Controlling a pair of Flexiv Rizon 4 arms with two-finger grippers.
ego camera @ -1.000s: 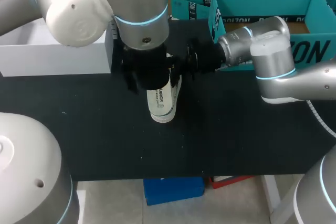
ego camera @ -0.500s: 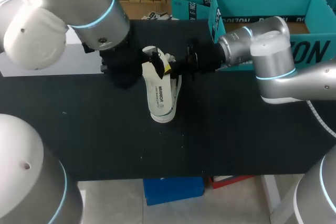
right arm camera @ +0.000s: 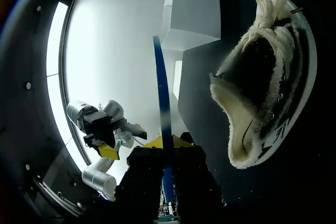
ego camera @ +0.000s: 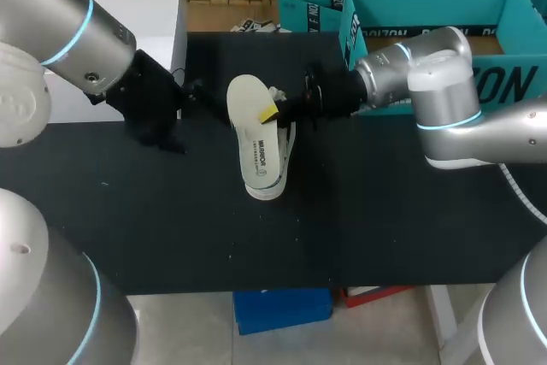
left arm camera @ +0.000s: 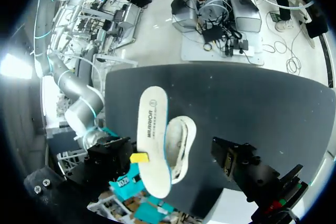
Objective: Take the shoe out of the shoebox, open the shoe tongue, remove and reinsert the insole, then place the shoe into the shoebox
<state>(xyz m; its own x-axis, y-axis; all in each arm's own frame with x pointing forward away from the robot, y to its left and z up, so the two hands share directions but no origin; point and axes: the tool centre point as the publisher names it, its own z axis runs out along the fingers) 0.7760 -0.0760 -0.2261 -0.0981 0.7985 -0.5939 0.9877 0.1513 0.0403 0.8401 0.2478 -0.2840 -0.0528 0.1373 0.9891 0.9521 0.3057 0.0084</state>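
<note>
Head view: shoe (ego camera: 263,168) lies on tabletop (ego camera: 385,211). Right tool (ego camera: 270,114) grips insole (ego camera: 244,104) over the shoe. Left tool (ego camera: 156,115) is well left of the shoe; it is open.
Left wrist view: insole overlaps the shoe.
Right wrist view: insole edge-on, clamped, beside the shoe.

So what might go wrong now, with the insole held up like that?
1. The right gripper pinches the insole only near one edge, so it might twist or slip out.
2. Nothing holds the shoe; the left gripper is off to the side, so pushing the insole back in could shove the shoe across the table.
</note>
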